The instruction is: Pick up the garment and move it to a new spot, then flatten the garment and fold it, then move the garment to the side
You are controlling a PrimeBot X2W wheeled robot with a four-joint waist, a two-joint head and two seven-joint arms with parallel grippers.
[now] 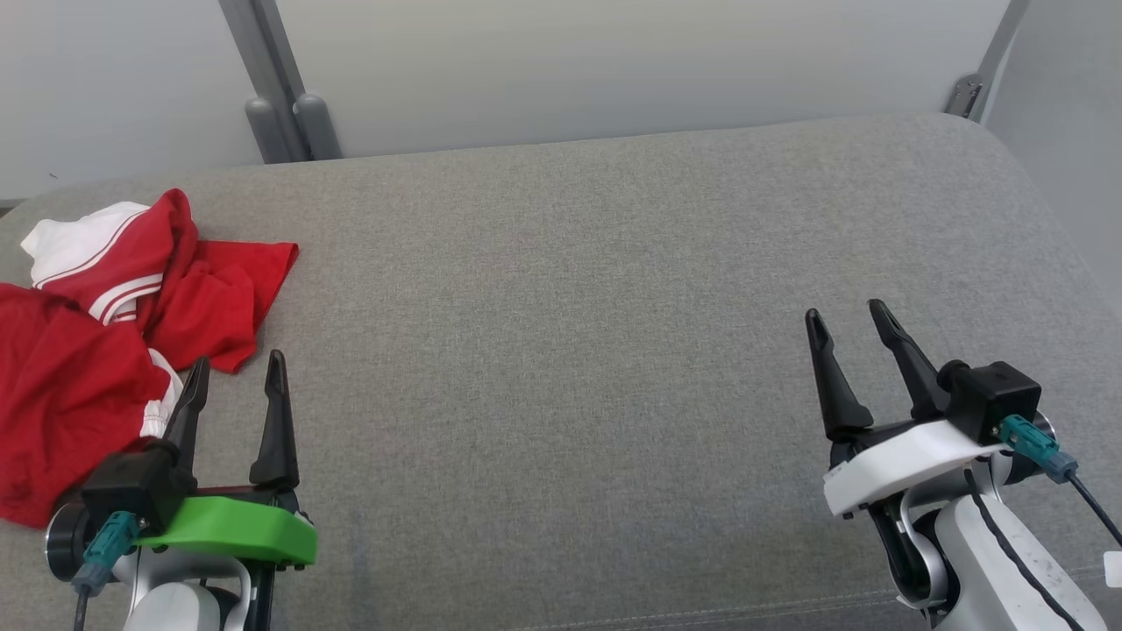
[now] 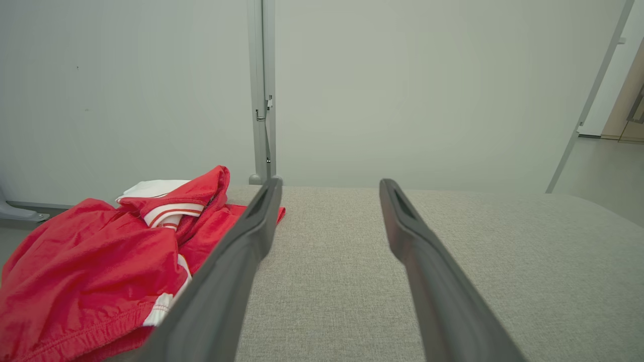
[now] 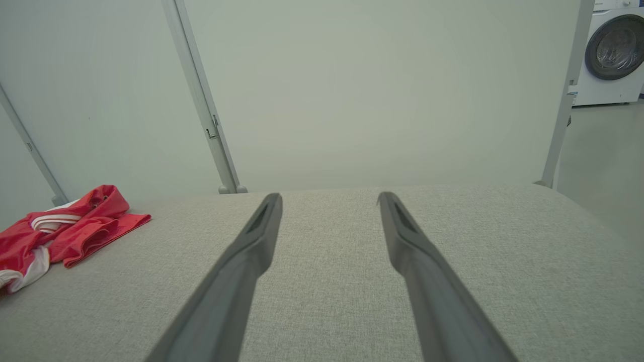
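Closest up, the left gripper (image 1: 239, 361) is hanging over the grey cushion (image 1: 561, 350) with its fingers (image 1: 276, 429) spread wide, gripping nothing. Same deal with the right gripper (image 1: 845, 309), spread and empty. The red and white garment (image 1: 79, 377) is lying crumpled just left of the left fingers, well apart from the right ones.

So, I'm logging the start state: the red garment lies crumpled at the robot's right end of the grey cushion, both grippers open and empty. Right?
No: the head view shows the garment crumpled at the robot's left end of the cushion, by the left gripper. Both it and the right gripper are open and empty.
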